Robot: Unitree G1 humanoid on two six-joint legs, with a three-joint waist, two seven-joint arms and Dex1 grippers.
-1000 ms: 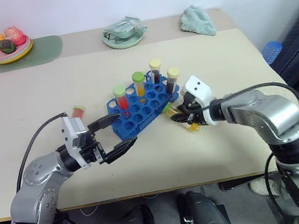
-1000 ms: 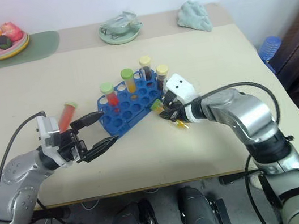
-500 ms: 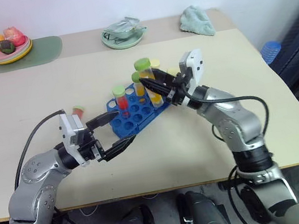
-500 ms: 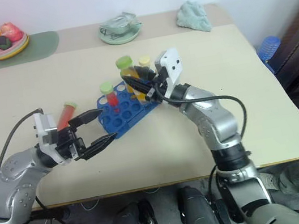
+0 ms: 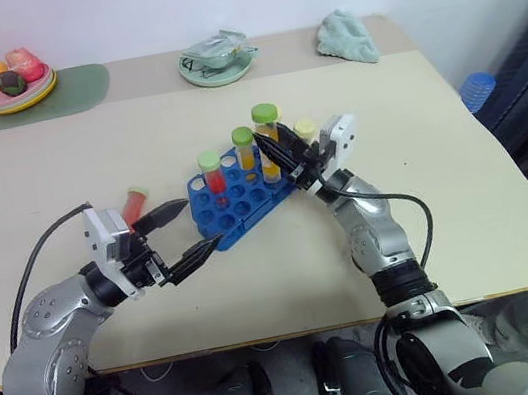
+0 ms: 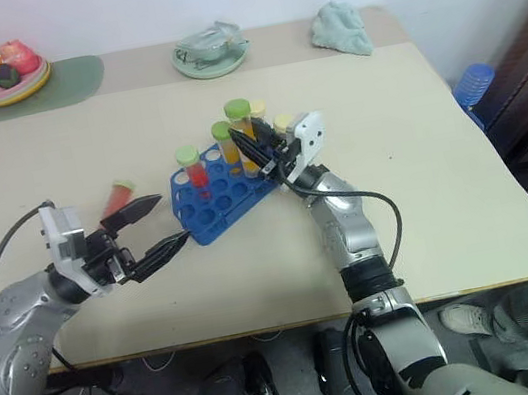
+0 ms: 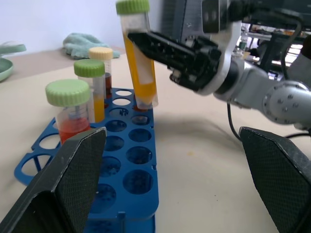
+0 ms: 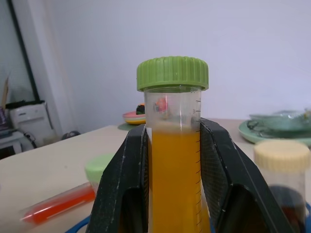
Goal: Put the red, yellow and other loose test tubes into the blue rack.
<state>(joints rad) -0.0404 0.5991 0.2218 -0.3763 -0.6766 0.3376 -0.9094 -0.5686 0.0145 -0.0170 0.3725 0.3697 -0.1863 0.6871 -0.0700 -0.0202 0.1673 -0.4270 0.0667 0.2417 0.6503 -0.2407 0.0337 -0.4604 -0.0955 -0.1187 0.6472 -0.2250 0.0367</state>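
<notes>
Right gripper [image 5: 275,155]: clamped on yellow tube [image 7: 138,63], upright above blue rack [image 5: 234,202]; tip to be centred over a far-right hole, then lowered straight.

table [image 5: 424,181]: beige | on it: blue rack [image 5: 240,197] middle; loose red tube [image 5: 131,201] just left; green mat [image 5: 73,87], saucer [image 5: 212,68], cloth [image 5: 347,37] along far edge

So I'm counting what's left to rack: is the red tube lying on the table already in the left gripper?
No, the red tube lies on the table beyond the open left gripper, which holds nothing.
</notes>
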